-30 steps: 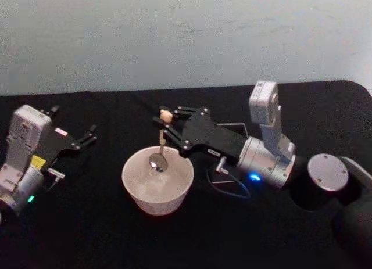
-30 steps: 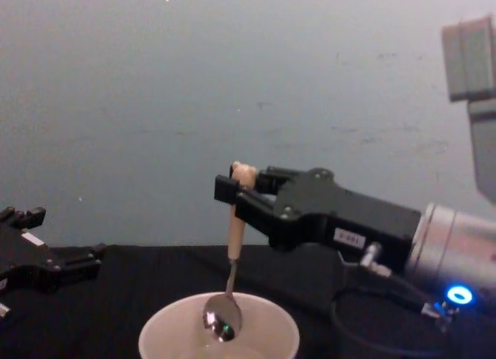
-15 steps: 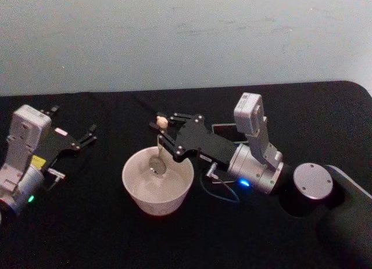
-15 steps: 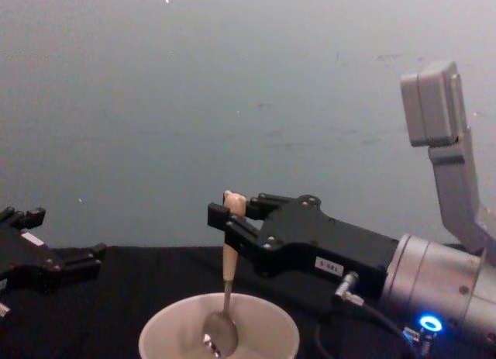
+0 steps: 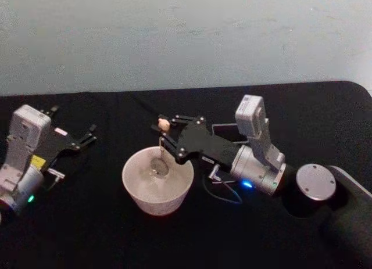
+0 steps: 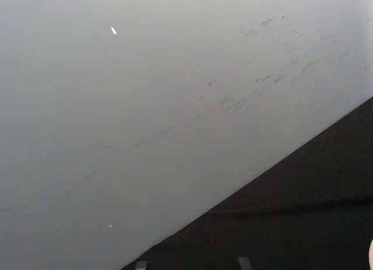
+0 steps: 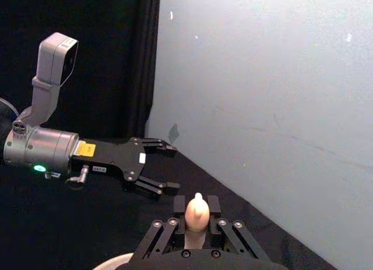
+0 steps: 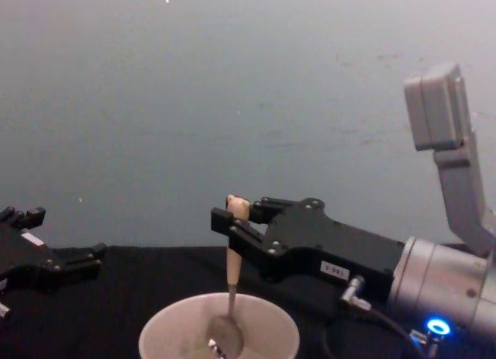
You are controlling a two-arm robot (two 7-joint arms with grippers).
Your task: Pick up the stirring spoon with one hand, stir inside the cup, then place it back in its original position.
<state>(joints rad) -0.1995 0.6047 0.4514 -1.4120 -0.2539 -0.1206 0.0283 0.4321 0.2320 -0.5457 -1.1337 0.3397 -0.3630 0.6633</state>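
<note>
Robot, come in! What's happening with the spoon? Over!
Right gripper shut on stirring spoon, upright. Spoon bowl down inside cup. Left gripper open, parked at left. Nothing in the way.

Ahead of the left tool (image 5: 88,135), a pale grey wall (image 6: 145,107) carrying faint dark scuff marks (image 6: 245,101) and small white specks (image 6: 113,30) meets the black desk (image 6: 303,217) along a slanted line, the desk lying nearer the tool.
</note>
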